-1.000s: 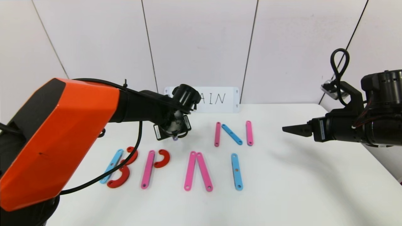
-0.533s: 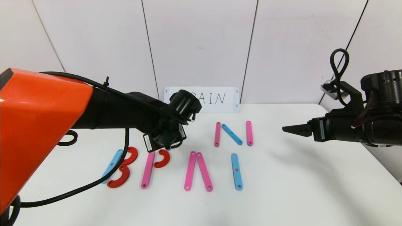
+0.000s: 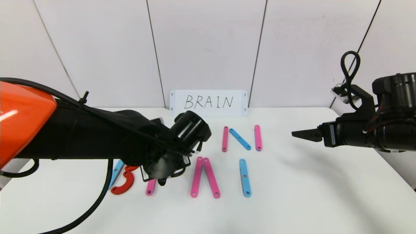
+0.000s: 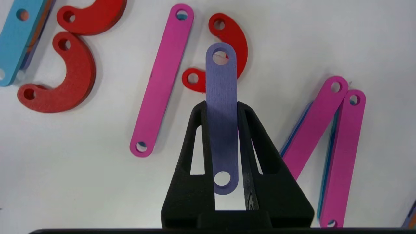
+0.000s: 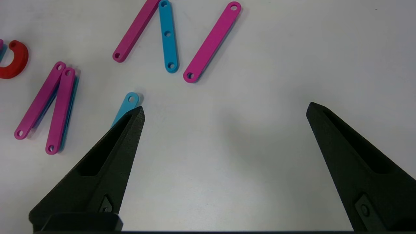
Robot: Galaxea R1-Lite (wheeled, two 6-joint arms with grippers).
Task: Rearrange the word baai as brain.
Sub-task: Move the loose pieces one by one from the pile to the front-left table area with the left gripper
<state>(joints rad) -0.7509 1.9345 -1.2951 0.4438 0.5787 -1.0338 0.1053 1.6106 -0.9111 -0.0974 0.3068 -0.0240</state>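
The left gripper (image 4: 222, 107) has its fingers clamped flat-on around the short purple bar (image 4: 221, 97), seemingly light, stiff and slippery, while the right gripper (image 5: 224, 112) hangs open near the surface's (image 3: 292, 195) right edge.

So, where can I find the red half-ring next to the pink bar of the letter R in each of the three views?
Head view: not visible; the left end effector and its wrist cover that spot.
Left wrist view: the red half-ring lies beside the pink bar, partly behind the purple bar held by the end effector.
Right wrist view: at the frame edge, near the slanted pink pair.
Shared landmark: the slanted pink pair, seen in all three views.
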